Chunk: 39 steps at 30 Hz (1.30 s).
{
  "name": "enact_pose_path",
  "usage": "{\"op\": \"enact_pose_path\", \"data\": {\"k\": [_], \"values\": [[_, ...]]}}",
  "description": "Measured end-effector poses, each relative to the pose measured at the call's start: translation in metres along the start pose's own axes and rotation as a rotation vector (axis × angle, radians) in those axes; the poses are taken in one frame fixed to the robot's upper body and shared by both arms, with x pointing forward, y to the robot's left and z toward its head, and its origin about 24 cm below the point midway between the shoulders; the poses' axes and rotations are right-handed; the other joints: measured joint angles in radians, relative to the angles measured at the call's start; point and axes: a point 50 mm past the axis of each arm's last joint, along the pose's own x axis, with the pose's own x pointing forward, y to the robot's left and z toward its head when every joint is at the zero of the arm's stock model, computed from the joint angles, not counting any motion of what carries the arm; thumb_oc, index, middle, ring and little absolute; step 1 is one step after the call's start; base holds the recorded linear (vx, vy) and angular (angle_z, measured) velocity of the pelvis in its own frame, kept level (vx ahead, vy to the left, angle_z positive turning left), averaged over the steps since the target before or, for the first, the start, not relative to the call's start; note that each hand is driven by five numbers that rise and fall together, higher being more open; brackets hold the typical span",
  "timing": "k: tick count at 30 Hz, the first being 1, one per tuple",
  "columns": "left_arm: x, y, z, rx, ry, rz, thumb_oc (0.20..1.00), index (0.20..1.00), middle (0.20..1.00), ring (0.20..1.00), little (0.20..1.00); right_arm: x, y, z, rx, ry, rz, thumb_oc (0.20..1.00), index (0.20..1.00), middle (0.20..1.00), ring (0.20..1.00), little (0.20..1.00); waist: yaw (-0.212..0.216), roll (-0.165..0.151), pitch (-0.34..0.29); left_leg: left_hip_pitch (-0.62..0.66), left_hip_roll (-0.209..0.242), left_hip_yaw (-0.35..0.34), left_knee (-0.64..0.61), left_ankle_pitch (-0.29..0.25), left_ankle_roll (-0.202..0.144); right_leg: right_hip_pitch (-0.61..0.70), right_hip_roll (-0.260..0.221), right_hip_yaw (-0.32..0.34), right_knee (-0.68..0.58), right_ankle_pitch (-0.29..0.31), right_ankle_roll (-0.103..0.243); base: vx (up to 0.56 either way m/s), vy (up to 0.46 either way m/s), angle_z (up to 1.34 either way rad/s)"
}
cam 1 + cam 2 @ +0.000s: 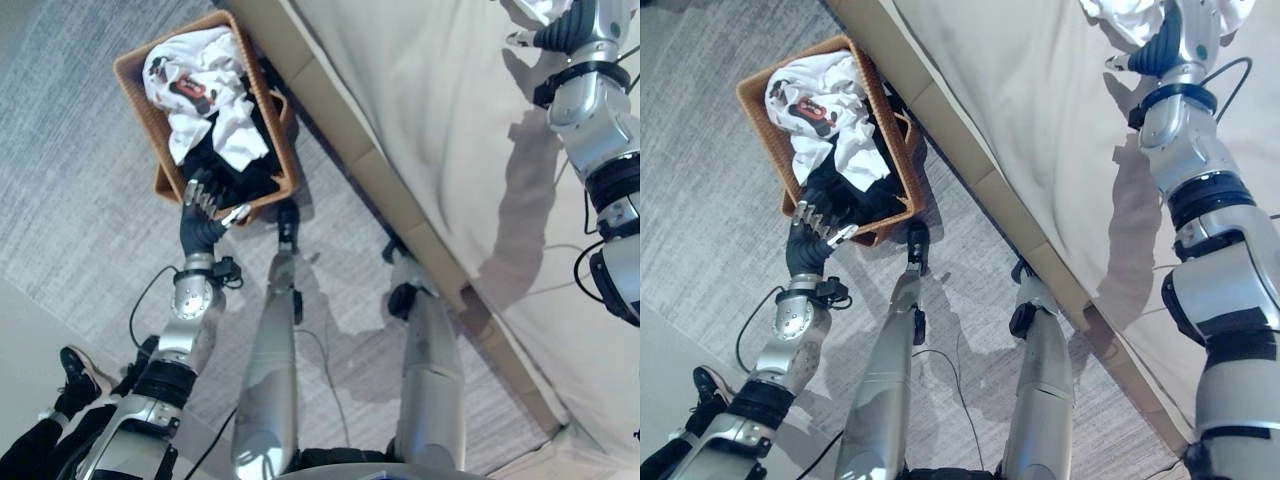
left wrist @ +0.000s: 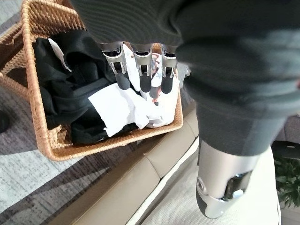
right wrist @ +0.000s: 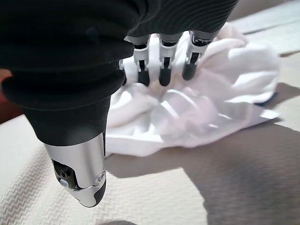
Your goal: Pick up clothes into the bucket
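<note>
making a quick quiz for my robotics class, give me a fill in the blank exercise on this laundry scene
1. The wicker basket stands on the ____ beside the bed.
2. The right hand reaches over a crumpled ____ garment lying on the bed.
3. The left hand hovers at the basket's rim, its fingers ____ and holding nothing.
4. In the basket, white clothes lie with ____ clothes.

Missing words: carpet; white; straight; black

light: bright, even | shadows: soft arm shadows on bed [image 1: 430, 120] | blur: dark wrist covers, close-up
</note>
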Motion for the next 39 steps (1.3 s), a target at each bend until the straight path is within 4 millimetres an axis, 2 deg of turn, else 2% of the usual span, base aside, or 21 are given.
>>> {"op": "enact_pose_path", "data": {"k": [8,9,10,11,14,18,29,30,32,33,36,39], "values": [[-0.002,0.002,-0.001,0.002,0.004,0.007,1.0,1.0,1.0,1.0,1.0,0.006,-0.005,0.002,-0.019,0.011,-0.007,1.0,1.0,1.0,1.0,1.0,0.003,0.0,0.0,-0.013,-0.01,0.0,-0.004,0.005,0.0,-0.018,-0.014,-0.002,0.009,0.001,-0.001,0.0,0.0,0.0],[-0.002,0.002,-0.001,0.001,0.004,0.006,1.0,1.0,1.0,1.0,1.0,0.006,-0.005,0.0,-0.022,0.026,-0.007,0.567,0.567,0.567,0.567,0.567,0.005,0.0,0.0,-0.014,-0.012,0.0,-0.004,0.006,0.0,-0.02,-0.017,-0.002,0.014,0.0,-0.001,0.0,0.0,0.0],[-0.002,0.002,-0.001,0.001,0.004,0.007,1.0,1.0,1.0,1.0,1.0,0.006,-0.005,-0.002,-0.021,0.035,-0.006,0.291,0.291,0.291,0.291,0.291,0.006,0.001,0.0,-0.014,-0.014,0.0,-0.004,0.006,0.0,-0.022,-0.02,-0.002,0.018,-0.001,0.0,0.01,-0.017,0.04],[-0.002,0.002,-0.001,0.001,0.004,0.007,1.0,1.0,1.0,1.0,1.0,0.006,-0.005,-0.003,-0.023,0.04,-0.005,0.2,0.2,0.2,0.2,0.2,0.006,0.001,0.0,-0.015,-0.017,0.0,-0.004,0.006,0.0,-0.023,-0.023,-0.002,0.02,-0.001,0.0,0.01,-0.015,0.05],[-0.004,0.002,-0.002,0.002,0.004,0.002,1.0,1.0,1.0,1.0,1.0,0.007,-0.007,-0.008,-0.035,0.064,-0.002,0.2,0.2,0.2,0.2,0.2,0.007,0.003,-0.002,-0.025,-0.026,-0.001,-0.006,0.006,0.0,-0.039,-0.036,-0.002,0.034,-0.01,0.005,0.01,0.012,0.06],[-0.009,0.005,-0.006,0.005,0.02,0.003,1.0,1.0,1.0,1.0,1.0,0.012,-0.015,-0.004,-0.03,0.063,-0.01,0.2,0.2,0.2,0.2,0.2,0.01,0.004,-0.002,-0.034,-0.03,-0.002,-0.004,0.007,0.002,-0.053,-0.041,-0.002,0.045,-0.014,0.001,0.0,0.003,0.02],[-0.009,0.003,-0.007,-0.003,0.022,0.003,1.0,1.0,1.0,1.0,1.0,0.009,-0.012,-0.01,0.032,0.09,0.027,0.2,0.2,0.2,0.2,0.2,0.025,0.005,-0.002,-0.017,-0.039,0.0,0.013,0.014,0.007,-0.03,-0.055,-0.002,0.058,-0.011,-0.003,-0.01,0.014,0.01],[-0.01,0.0,-0.009,-0.022,0.029,0.005,1.0,1.0,1.0,1.0,1.0,0.0,-0.001,-0.01,0.106,0.085,0.052,0.2,0.2,0.2,0.2,0.2,0.026,0.005,-0.002,0.017,-0.039,-0.001,0.014,0.014,0.007,0.008,-0.054,-0.005,0.053,-0.011,-0.003,-0.01,0.052,0.0],[-0.011,-0.003,-0.01,-0.033,0.029,-0.003,1.0,1.0,1.0,1.0,1.0,-0.009,0.01,-0.01,0.14,0.068,0.088,0.2,0.2,0.2,0.2,0.2,0.026,0.005,-0.003,0.053,-0.038,0.0,0.015,0.011,0.005,0.045,-0.054,-0.006,0.049,-0.011,-0.003,-0.01,0.061,0.0],[-0.011,-0.004,-0.011,-0.036,0.033,-0.004,1.0,1.0,1.0,1.0,1.0,-0.021,0.022,-0.006,0.206,0.04,0.129,0.2,0.2,0.2,0.2,0.2,0.02,0.004,-0.003,0.094,-0.036,-0.001,0.014,0.006,-0.001,0.09,-0.05,-0.006,0.04,-0.018,0.007,-0.01,0.052,-0.01],[-0.011,-0.005,-0.011,-0.035,0.034,-0.012,1.0,1.0,1.0,1.0,1.0,-0.035,0.036,0.002,0.278,-0.002,0.178,0.2,0.2,0.2,0.2,0.2,-0.003,0.002,-0.008,0.149,-0.033,-0.001,0.014,0.003,-0.002,0.15,-0.046,-0.006,0.032,-0.023,0.015,-0.05,0.071,0.0],[-0.011,-0.006,-0.012,-0.033,0.049,-0.024,1.0,1.0,1.0,1.0,1.0,-0.061,0.05,0.006,0.412,-0.031,0.235,0.2,0.2,0.2,0.2,0.2,-0.03,-0.004,-0.012,0.194,-0.025,0.001,0.026,-0.008,-0.005,0.211,-0.032,-0.006,0.012,-0.027,0.02,0.0,0.105,-0.04]]}}
